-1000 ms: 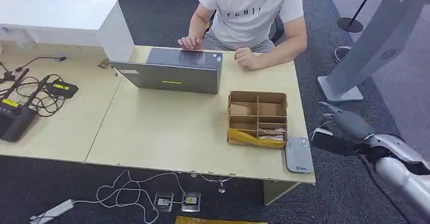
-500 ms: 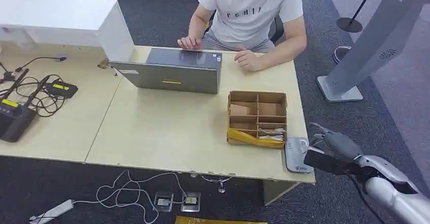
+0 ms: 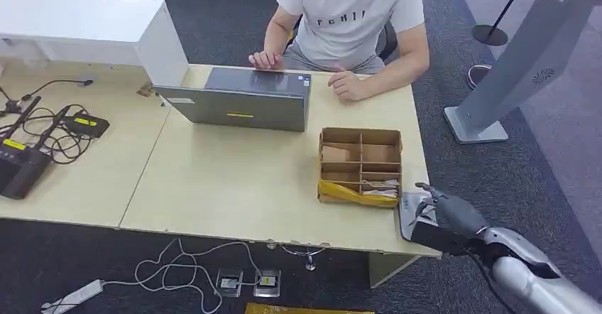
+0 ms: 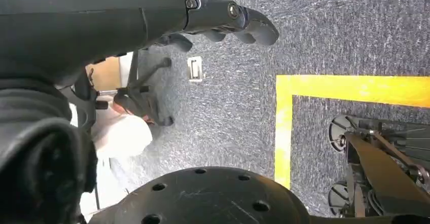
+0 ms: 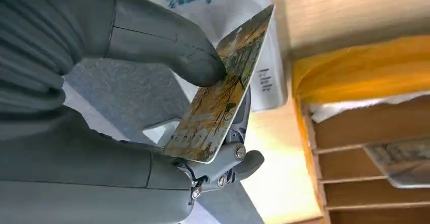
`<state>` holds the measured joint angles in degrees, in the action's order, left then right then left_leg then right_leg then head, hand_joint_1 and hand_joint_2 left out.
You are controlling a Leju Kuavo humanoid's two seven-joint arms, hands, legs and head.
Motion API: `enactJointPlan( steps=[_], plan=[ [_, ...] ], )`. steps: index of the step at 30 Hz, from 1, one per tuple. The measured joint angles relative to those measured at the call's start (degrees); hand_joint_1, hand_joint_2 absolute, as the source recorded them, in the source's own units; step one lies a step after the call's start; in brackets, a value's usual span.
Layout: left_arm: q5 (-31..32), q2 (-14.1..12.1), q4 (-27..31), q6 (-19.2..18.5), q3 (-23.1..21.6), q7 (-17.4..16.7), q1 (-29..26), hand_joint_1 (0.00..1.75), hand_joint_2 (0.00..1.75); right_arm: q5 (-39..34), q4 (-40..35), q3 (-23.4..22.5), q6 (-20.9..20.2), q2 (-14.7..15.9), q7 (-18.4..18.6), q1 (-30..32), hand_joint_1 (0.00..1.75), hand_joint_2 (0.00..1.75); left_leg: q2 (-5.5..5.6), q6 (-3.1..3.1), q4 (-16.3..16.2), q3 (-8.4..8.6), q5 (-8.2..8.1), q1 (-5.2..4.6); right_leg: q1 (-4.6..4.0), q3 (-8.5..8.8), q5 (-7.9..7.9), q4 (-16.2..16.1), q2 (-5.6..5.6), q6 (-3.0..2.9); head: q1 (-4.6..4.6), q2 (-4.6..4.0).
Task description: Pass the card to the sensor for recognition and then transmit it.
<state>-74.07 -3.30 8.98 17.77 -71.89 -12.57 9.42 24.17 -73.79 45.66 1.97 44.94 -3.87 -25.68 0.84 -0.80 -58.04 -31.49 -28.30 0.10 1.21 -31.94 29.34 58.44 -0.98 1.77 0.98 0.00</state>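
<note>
The sensor [image 3: 417, 217], a flat grey-white pad, lies at the near right corner of the worktop [image 3: 234, 186], just beside the divided cardboard box [image 3: 360, 159] with its yellow packet [image 3: 355, 195] along the near side; past that corner the worktop drops to dark carpet, with open floor out to the grey kiosk stand [image 3: 522, 58] on the right. The middle of the worktop between the box and the laptop [image 3: 238, 101] is bare wood. A person [image 3: 351, 23] sits at the far edge, hands resting by the laptop. The right robot hand [image 3: 446, 216] reaches in over the corner from the floor side, its silver forearm angled up from below, and sits over the sensor's outer edge. In the right wrist view its thumb [image 5: 167, 41] presses the card [image 5: 223, 89] against the darker fingers [image 5: 238, 158], holding it tilted just over the sensor [image 5: 238, 31]. The left robot hand [image 4: 223, 19] hangs over carpet, fingers extended, holding nothing.
</note>
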Motion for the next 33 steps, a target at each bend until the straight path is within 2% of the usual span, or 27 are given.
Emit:
enactJointPlan(
  steps=[8,13,33],
  plan=[
    [-0.2,0.0,0.0,0.2,0.0,0.0,0.0,0.00,0.00,-1.1,0.7,0.6,1.8,-1.6,-0.3,0.4,1.75,1.75,-0.01,0.00,0.0,0.03,0.00,0.00,0.00,0.01,0.00,0.0,0.01,0.00,0.00,0.00],
    [-0.1,0.2,0.0,0.5,0.0,-1.2,0.0,0.00,0.00,-2.1,2.2,0.8,3.1,-2.5,-0.1,0.6,1.75,1.75,-0.03,0.00,0.0,0.08,0.00,0.00,0.00,0.03,0.00,0.0,0.04,0.00,0.00,0.00],
    [-0.6,0.5,0.0,1.3,0.0,-1.5,0.0,0.00,0.00,-4.8,8.0,-0.7,3.2,-3.6,-3.5,0.4,1.75,1.75,-0.05,0.01,0.0,0.09,0.01,0.00,0.00,0.09,-0.01,0.0,0.04,0.00,-0.02,0.00]
  ],
)
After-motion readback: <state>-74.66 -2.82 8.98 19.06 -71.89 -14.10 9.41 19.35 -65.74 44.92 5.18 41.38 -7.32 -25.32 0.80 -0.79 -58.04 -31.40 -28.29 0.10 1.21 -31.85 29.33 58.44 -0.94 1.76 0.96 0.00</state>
